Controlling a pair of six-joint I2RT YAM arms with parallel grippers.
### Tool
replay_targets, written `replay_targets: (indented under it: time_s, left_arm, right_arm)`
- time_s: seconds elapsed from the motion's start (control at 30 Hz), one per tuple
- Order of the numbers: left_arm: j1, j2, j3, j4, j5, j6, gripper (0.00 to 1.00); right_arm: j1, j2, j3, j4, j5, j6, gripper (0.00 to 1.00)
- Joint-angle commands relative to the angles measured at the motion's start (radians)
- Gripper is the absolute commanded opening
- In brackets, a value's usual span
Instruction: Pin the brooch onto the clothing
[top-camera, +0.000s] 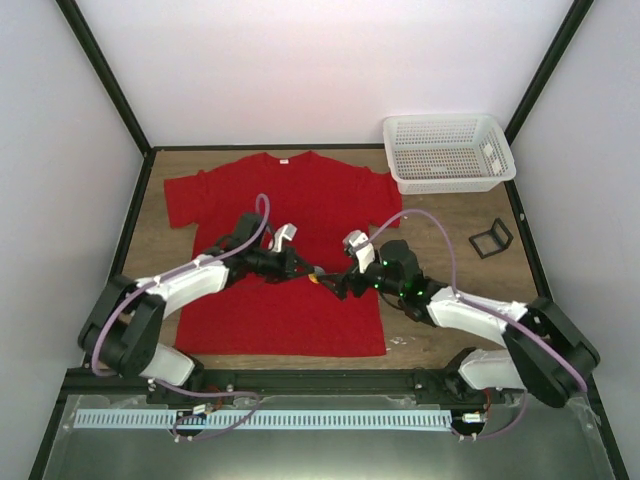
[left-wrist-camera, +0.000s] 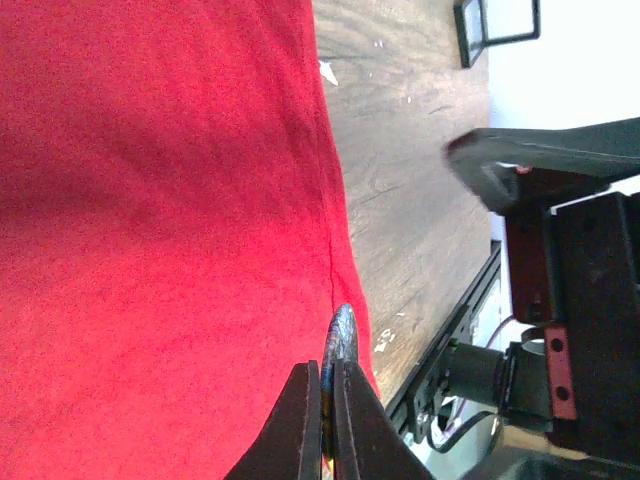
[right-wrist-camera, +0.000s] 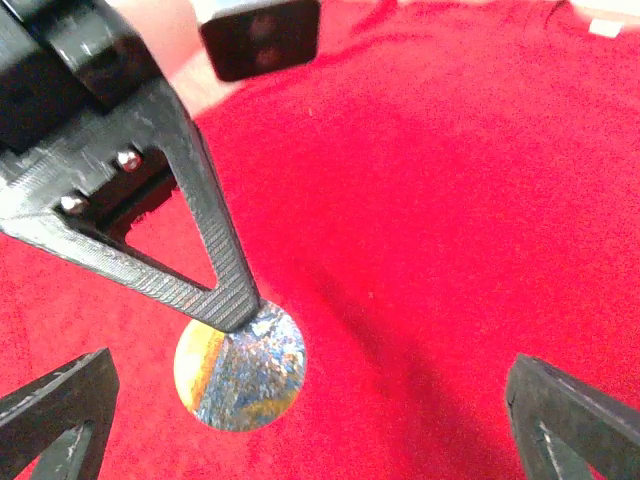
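top external: my left end effector (top-camera: 300, 268) and right end effector (top-camera: 338, 283) sit nearly tip to tip over the middle of the red t-shirt (top-camera: 290, 200), spread flat on the worktop (top-camera: 440, 240). left wrist: the left fingers (left-wrist-camera: 300, 430) are pressed together, pinching the brooch (left-wrist-camera: 340, 345) edge-on by its rim. right wrist: my right fingers (right-wrist-camera: 60, 420) stand spread wide either side of the brooch's blue-and-orange face, above the shirt.

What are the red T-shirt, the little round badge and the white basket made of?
Red T-shirt: soft matte cloth, likely cotton knit; it lies limp with a fuzzy surface.
Little round badge: thin hard disc with a glossy mottled blue-and-orange face, maybe metal or plastic.
White basket: stiff plastic mesh, slightly shiny.
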Motion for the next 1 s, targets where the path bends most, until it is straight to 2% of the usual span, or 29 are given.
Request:
replay_targets:
  time_s: [0.0, 0.1, 0.23, 0.33, 0.4, 0.5, 0.6, 0.73, 0.83, 0.87, 0.97]
  left_arm:
    - [0.045, -0.126, -0.09, 0.067, -0.012, -0.146, 0.0]
    - [0.072, -0.216, -0.134, 0.03, -0.048, -0.224, 0.0]
    - [0.089, -0.32, -0.171, -0.05, -0.099, -0.314, 0.0]
    - [0.09, -0.372, -0.175, -0.126, -0.131, -0.347, 0.0]
    - [0.09, -0.398, -0.191, -0.144, -0.141, -0.382, 0.0]
    - [0.09, -0.422, -0.225, -0.128, -0.121, -0.434, 0.0]
    - [0.09, -0.438, -0.243, -0.124, -0.107, -0.451, 0.0]
    - [0.09, -0.455, -0.256, -0.123, -0.1, -0.46, 0.0]
    - [0.09, -0.454, -0.258, -0.121, -0.089, -0.461, 0.0]
    - [0.091, -0.453, -0.259, -0.119, -0.085, -0.463, 0.0]
    - [0.091, -0.449, -0.257, -0.119, -0.081, -0.463, 0.0]
  right_arm:
    - [0.017, -0.11, -0.013, -0.022, 0.002, -0.039, 1.0]
    - [0.061, -0.165, -0.062, 0.068, 0.026, -0.102, 1.0]
    - [0.143, -0.19, -0.132, 0.221, -0.01, -0.354, 1.0]
    - [0.201, -0.154, -0.112, 0.194, -0.009, -0.603, 1.0]
    - [0.221, -0.107, -0.08, 0.188, 0.076, -0.672, 1.0]
    - [0.247, -0.04, -0.057, 0.225, 0.12, -0.793, 0.93]
    - [0.265, 0.022, -0.033, 0.266, 0.14, -0.872, 0.85]
    - [0.275, 0.103, 0.018, 0.283, 0.172, -0.915, 0.58]
    - [0.283, 0.147, 0.038, 0.317, 0.182, -0.934, 0.34]
    - [0.285, 0.164, 0.048, 0.32, 0.185, -0.936, 0.31]
    - [0.291, 0.208, 0.053, 0.364, 0.214, -0.945, 0.31]
